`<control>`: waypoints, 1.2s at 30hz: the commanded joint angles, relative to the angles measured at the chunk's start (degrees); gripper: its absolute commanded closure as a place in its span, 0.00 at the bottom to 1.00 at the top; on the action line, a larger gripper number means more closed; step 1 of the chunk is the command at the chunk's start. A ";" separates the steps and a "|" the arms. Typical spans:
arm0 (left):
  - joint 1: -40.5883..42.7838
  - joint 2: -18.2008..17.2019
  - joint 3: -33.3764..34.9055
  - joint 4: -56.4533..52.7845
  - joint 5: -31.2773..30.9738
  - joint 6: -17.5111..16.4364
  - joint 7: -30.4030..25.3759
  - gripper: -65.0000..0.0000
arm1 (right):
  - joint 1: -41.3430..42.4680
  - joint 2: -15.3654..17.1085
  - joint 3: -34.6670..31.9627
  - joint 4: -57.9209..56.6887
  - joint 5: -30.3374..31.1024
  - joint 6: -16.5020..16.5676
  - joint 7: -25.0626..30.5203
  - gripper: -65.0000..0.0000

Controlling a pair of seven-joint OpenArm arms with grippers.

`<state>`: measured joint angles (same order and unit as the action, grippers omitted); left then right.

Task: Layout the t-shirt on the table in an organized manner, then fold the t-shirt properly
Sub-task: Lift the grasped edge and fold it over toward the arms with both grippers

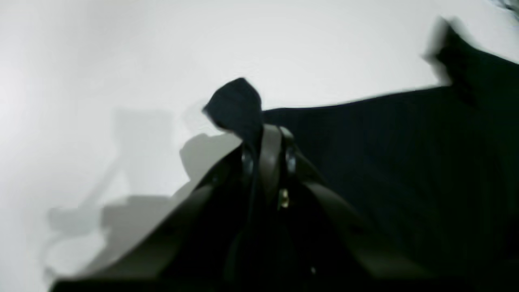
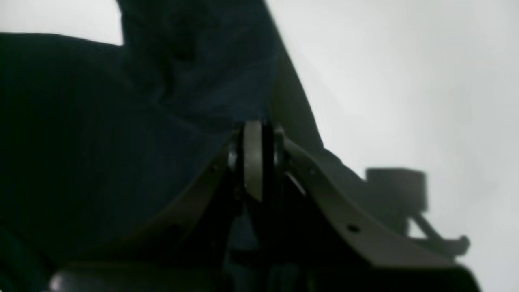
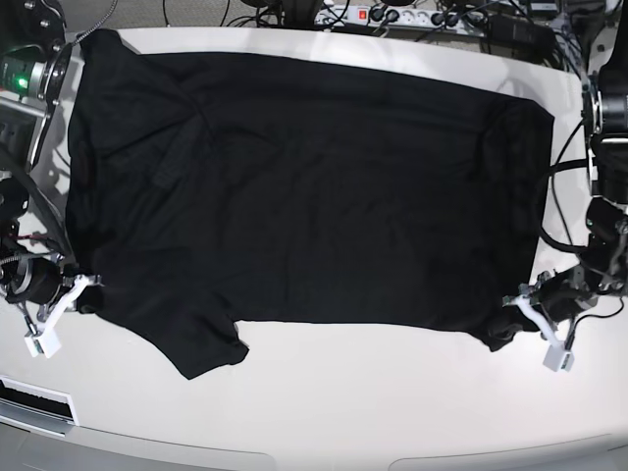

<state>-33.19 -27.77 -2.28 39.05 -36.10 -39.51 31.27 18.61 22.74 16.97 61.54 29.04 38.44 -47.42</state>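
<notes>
- Both wrist views blurred and dim; fabric weave unreadable, cloth reads as a flat black mass.
- T-shirt (image 3: 304, 196) spread wide across the table (image 3: 392, 402), soft matte black, shallow wrinkles near the collar end at the base view's left. One short sleeve juts off the near edge toward the table front, its hem curled.
- Collar label not made out in any view.
- Far sleeve and top-left corner run toward the table edge, next to arm hardware with a green light (image 3: 15, 78); edge there hard to trace.
- Left gripper (image 3: 517, 324) at the shirt's near corner on the base view's right: jaws pressed together, pinching the hem. In the left wrist view (image 1: 265, 134) a small peak of cloth (image 1: 237, 101) stands up just beyond the fingertips.
- Right gripper (image 3: 83, 294) at the near corner by the sleeve: jaws clamped on the shirt edge. The right wrist view (image 2: 259, 134) shows fabric bunched against the tips.
- Table glossy off-white, rounded front edge; grey gripper shadows on it.
- Power strip (image 3: 392, 15) and cables along the far edge, partly cut off.
</notes>
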 commanded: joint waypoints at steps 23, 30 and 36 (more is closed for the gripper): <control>6.19 -10.97 -0.35 5.20 -32.44 -0.49 30.51 1.00 | -18.97 6.03 0.37 28.46 1.03 -1.57 -5.77 1.00; 6.19 -15.45 -0.35 5.20 -33.05 -0.49 30.32 1.00 | -18.97 6.03 0.37 28.46 0.57 -2.89 -6.27 1.00; 8.52 -15.26 -0.35 5.20 -36.98 -0.49 33.92 1.00 | -18.97 6.12 0.37 28.46 1.01 -2.40 -8.07 1.00</control>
<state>-23.66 -41.56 -2.26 43.55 -72.10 -39.53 65.17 -1.28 27.49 16.93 88.97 29.61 36.05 -56.25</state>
